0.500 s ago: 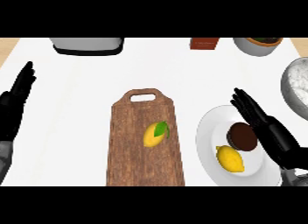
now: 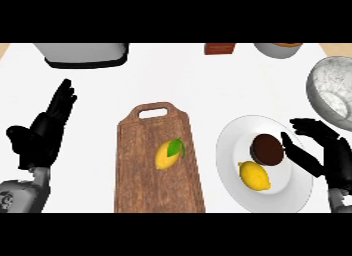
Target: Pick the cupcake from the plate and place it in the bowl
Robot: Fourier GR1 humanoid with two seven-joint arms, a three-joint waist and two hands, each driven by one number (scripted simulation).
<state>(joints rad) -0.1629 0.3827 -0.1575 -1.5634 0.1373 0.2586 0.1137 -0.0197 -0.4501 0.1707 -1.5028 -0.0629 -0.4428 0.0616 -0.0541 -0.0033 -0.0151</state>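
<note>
A dark brown cupcake [image 2: 267, 148] sits on the white plate [image 2: 234, 137] at the right, beside a yellow lemon [image 2: 254, 175]. My right hand [image 2: 328, 152] is just right of the cupcake, its fingers bending toward it and the thumb close to its right side, but not closed round it. The grey marbled bowl [image 2: 340, 93] stands beyond the plate at the right edge. My left hand [image 2: 47, 129] rests open at the left, fingers up.
A wooden cutting board [image 2: 158, 165] with a mango [image 2: 168, 154] on it lies left of the plate. At the back stand a grey appliance [image 2: 81, 54], a brown block [image 2: 220, 48] and a grey pot [image 2: 279, 49].
My right hand has come down beside the cupcake and its fingers have begun to curl toward it. The left hand has moved right, toward the cutting board.
</note>
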